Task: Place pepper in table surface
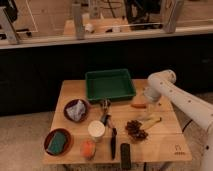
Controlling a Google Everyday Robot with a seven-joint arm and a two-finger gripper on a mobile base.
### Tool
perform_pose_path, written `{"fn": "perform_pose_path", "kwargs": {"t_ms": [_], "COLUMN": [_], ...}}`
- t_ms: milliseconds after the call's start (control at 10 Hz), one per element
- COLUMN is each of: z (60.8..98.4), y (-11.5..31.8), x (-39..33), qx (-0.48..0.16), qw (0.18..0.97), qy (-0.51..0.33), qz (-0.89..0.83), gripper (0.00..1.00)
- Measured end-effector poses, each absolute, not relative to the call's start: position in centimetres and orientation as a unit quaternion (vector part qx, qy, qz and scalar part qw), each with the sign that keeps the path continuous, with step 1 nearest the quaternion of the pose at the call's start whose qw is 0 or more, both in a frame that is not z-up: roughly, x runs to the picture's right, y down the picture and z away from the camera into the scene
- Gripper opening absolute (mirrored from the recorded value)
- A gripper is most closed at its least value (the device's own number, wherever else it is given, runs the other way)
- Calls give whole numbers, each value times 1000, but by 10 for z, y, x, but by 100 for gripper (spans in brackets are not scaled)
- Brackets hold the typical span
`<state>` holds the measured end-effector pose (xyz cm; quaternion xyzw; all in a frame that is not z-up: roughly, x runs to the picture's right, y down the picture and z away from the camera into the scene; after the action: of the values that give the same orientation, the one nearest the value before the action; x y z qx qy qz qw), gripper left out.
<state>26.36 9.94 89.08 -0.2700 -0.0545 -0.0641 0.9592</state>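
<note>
The pepper (pixel 138 105) is slim and orange-red. It lies on the light wood table surface (pixel 165 140), just right of the green tray's front corner. My gripper (pixel 149 99) hangs from the white arm at the pepper's right end, close above the table. I cannot tell whether it touches the pepper. The arm's white elbow (pixel 163 80) sits above it, and the forearm runs off to the lower right.
A green tray (pixel 110 85) stands at the back middle. A yellowish stick (pixel 152 122) and a dark spiky clump (pixel 135 129) lie in front of the gripper. To the left are a bowl with crumpled wrap (pixel 76 110), a bowl with a green sponge (pixel 57 142), a white cup (pixel 96 129) and an orange fruit (pixel 87 148).
</note>
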Motion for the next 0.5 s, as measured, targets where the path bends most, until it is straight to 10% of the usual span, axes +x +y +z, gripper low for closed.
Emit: {"fn": "perform_pose_path", "kwargs": {"t_ms": [500], "z": [923], "y": [103], "x": [259], "qx": [-281], "qw": [956], "qy": [-54], "qz": [-68], "gripper": [75]}}
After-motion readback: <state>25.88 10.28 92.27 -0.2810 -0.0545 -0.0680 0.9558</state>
